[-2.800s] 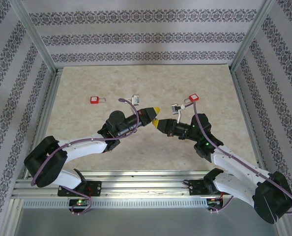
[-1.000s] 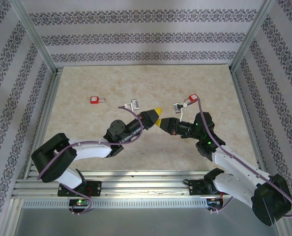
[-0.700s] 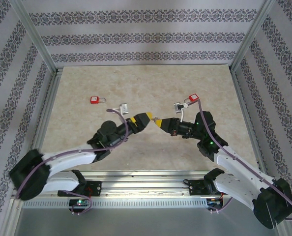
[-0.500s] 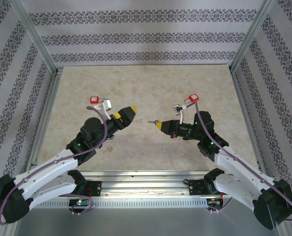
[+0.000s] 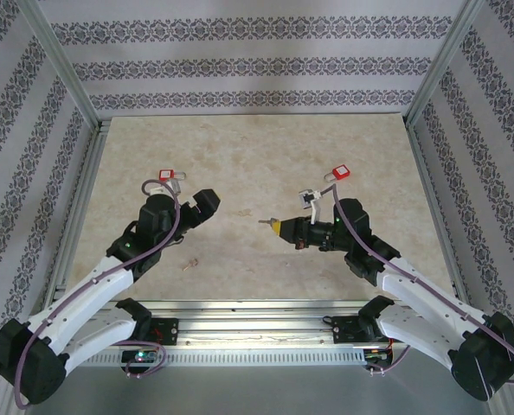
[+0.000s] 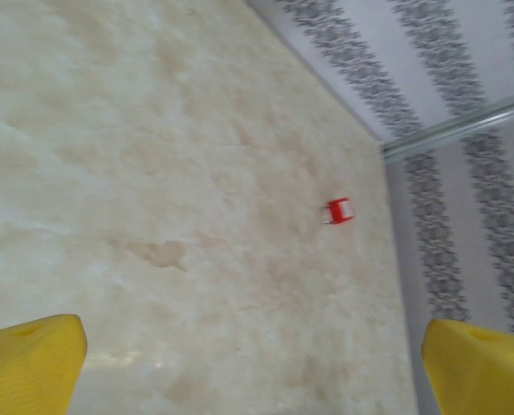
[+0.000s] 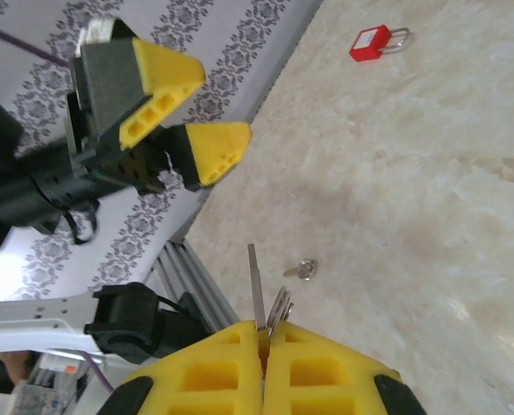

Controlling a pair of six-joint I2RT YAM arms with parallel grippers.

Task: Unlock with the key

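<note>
Right wrist view gives me the clearest read: the right fingers [image 7: 240, 354] are pressed shut on the bow of the key [image 7: 254, 281]. Its blade sticks straight out past the tips, with a ring dangling beside it. From the top external camera, that key hovers over the middle of the table [image 5: 240, 147], pointing toward the left arm.

The left fingers [image 6: 32, 367] are spread wide with nothing between them, near 1 red padlock [image 5: 166, 175]. A 2nd red padlock [image 5: 341, 173] lies just behind the right arm, and another small key [image 7: 302, 270] lies loose on the table.

I judge the held key to be light, stiff, thin and slick. A pinch on the flat bow suits it, though it could twist if the blade meets the keyway off-axis. Either padlock looks light enough to skate on the smooth table. I'd clamp its red body across the flat sides with the left fingers, leaving the keyway clear, before pushing the blade in.
</note>
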